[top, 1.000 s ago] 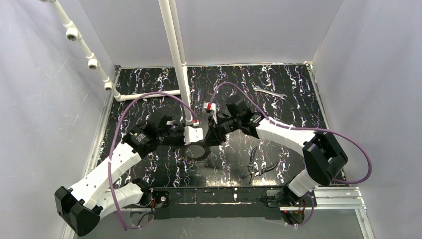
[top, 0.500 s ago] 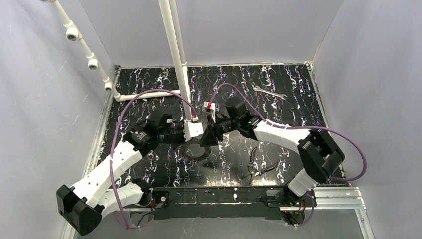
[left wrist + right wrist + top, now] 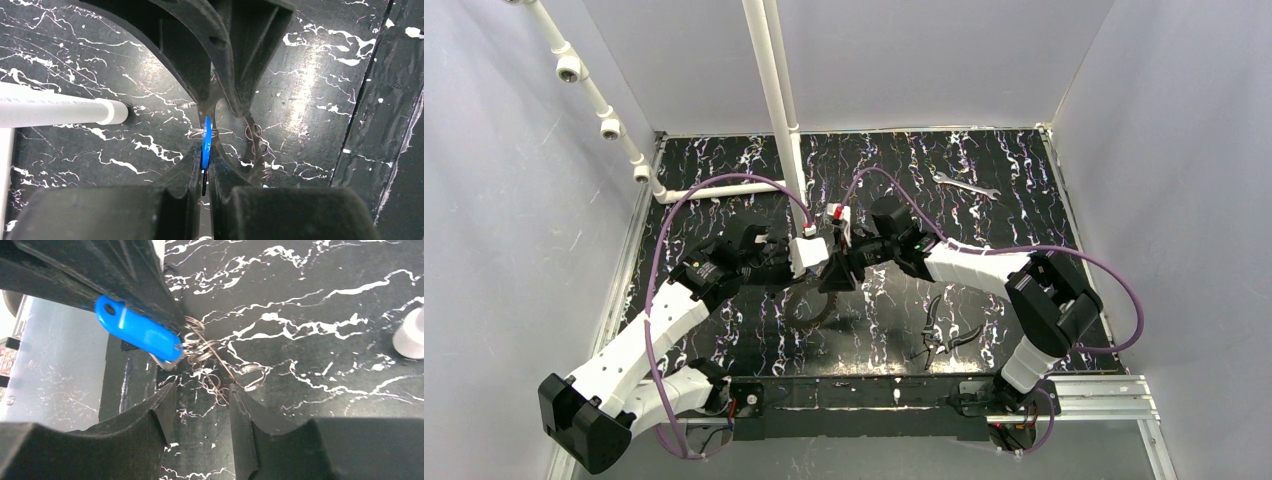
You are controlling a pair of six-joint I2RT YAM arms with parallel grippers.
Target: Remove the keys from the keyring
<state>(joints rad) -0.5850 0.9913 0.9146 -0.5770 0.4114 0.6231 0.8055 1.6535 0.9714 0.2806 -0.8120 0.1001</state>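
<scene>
**Release on the right, key not yet off its ring**

Left fingers (image 3: 185, 172) are pressed together on the small key with the flat, bright blue head (image 3: 139, 334). They pinch it edge-on over the middle of the table, and that hold is the same as a second ago. From the key's pale metal end trails the keyring (image 3: 206, 357), seen here as a tangle of thin silvery wire loops. The key is still threaded on it. Further right, the right fingers (image 3: 150, 427) have just opened. They now stand spread on either side of the loops, and I cannot see them touching any wire. In the overhead view the right wrist has also drifted slightly to the left.

My reading is that no key is off yet. The right side seems to have let go to take a better bite on a loop, so the separating pull is still to come.

The black table (image 3: 1024, 190), veined with white marbling, is glossy and throws glare. On it, from left to right, are a white plastic pipe frame (image 3: 776, 100), dark-handled pliers (image 3: 944, 335) and a slim silver wrench (image 3: 964, 184). Plain pale grey walls (image 3: 514, 230) close in three sides.
</scene>
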